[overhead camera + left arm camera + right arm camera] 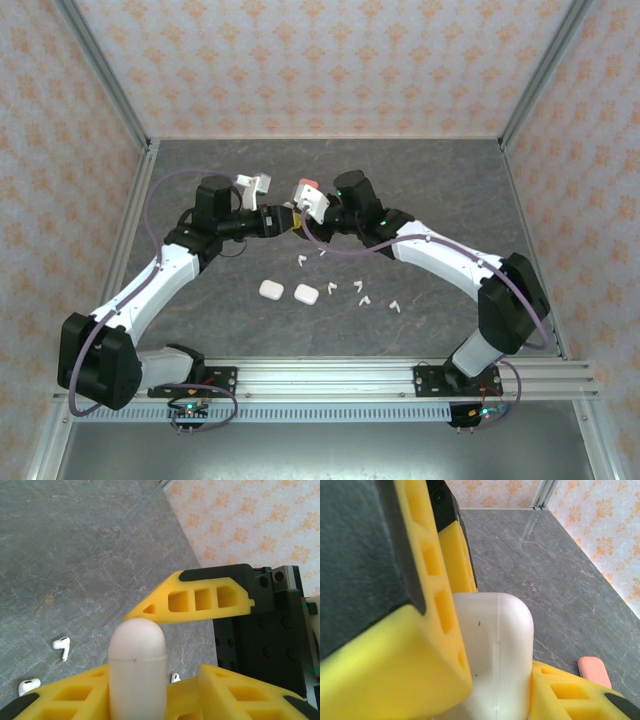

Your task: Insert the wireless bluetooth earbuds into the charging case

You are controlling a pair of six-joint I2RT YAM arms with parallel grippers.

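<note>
A white charging case [495, 650] hangs above the table where my two grippers meet. My right gripper [495, 685] is shut on it, one yellow finger [395, 670] pressed to each side. In the left wrist view the closed case [137, 670] shows edge-on, resting against one finger [65, 697] of my left gripper [155, 680]. The other left finger [240, 690] stands clear of it with a gap, so that gripper is open. White earbuds [355, 287] lie scattered on the table below, and some [62, 645] show in the left wrist view.
Two more white cases [271, 289] [306, 294] lie on the grey table [420, 190] in front of the grippers. A coral-pink case [594, 672] lies on the table in the right wrist view. Patterned walls enclose the table.
</note>
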